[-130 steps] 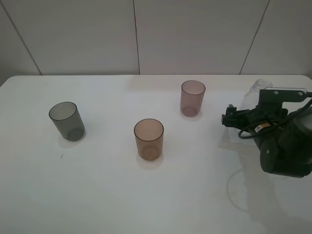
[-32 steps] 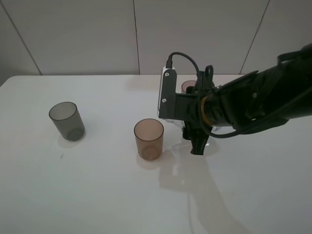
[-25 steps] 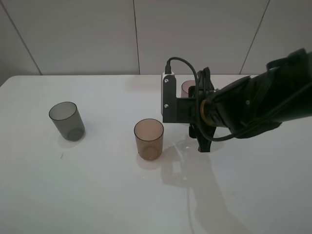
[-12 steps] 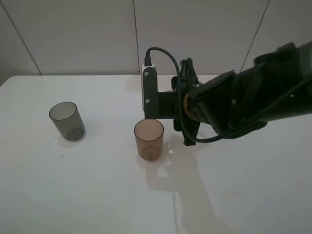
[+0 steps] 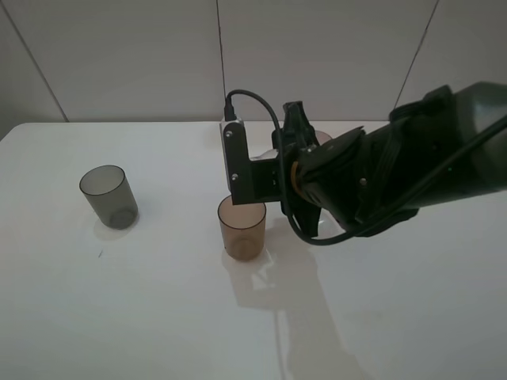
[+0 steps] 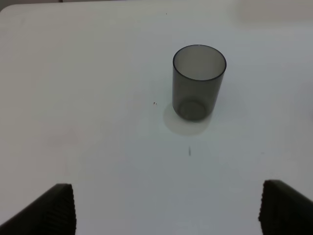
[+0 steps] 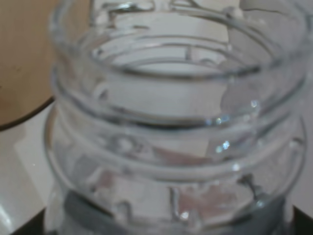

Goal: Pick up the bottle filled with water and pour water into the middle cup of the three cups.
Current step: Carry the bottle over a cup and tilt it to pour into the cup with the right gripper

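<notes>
The amber-brown middle cup stands upright in the centre of the table. My right gripper reaches across, right beside and slightly above the cup's right rim. It is shut on the clear bottle, whose threaded open neck fills the right wrist view, with the amber cup's rim close beside it. The arm hides the bottle in the exterior view. The smoky grey cup stands at the left and shows in the left wrist view. My left gripper is open, well short of the grey cup. The mauve-pink cup is hidden behind the right arm.
The white table meets a pale panelled wall at the back. The bulky right arm spans the right half of the table. A small dark mark lies on the table near the grey cup.
My right arm has carried the bottle leftward from beside the pink cup to the amber cup's right rim and now covers the pink cup. The cups have not moved.
</notes>
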